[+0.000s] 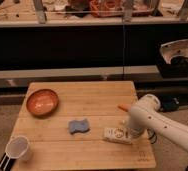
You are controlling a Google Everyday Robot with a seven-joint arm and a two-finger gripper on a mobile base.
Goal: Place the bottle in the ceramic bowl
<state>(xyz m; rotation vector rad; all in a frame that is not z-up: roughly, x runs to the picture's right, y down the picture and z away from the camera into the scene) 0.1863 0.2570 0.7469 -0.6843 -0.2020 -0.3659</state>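
The small white bottle (115, 134) lies on its side on the wooden table (82, 107), right of centre near the front. The orange-brown ceramic bowl (42, 101) sits at the table's left side, well apart from the bottle. My white arm reaches in from the right, and its gripper (129, 134) is still above the bottle's right end, hidden behind the wrist.
A blue sponge (78, 125) lies between the bowl and the bottle. A white cup (18, 148) stands at the front left corner. A small orange object (122, 107) lies near the right edge. A dark shelf unit runs behind the table.
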